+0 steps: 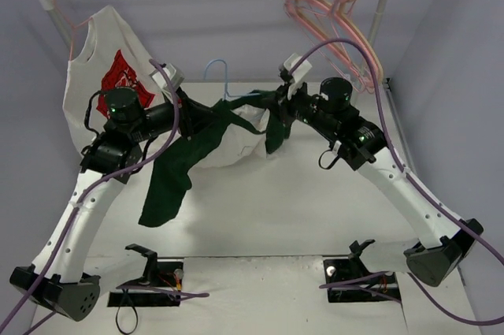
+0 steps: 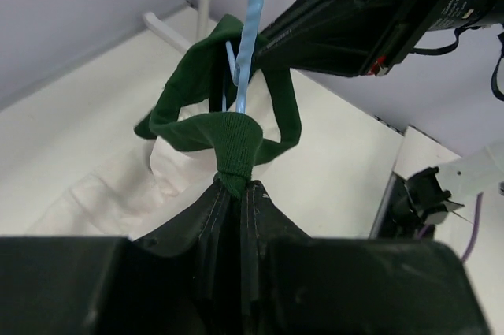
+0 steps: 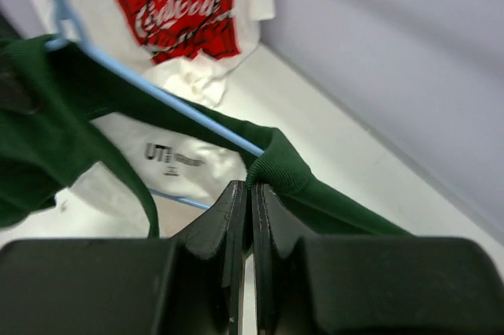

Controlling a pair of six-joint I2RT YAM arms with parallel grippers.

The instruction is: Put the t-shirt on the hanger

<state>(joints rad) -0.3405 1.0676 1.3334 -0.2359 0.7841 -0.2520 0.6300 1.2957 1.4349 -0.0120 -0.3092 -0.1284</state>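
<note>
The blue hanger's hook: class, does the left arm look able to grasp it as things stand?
Probably not yet: the left tool is shut on the t-shirt collar. The hanger stands just ahead inside the collar loop, nothing between, so it could likely reach after letting go.

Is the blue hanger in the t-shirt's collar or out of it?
In. The left wrist view shows the hanger wire passing down through the green collar loop.

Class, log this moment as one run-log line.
left gripper shut on t-shirt | right gripper shut on t-shirt | hanger through collar
</note>
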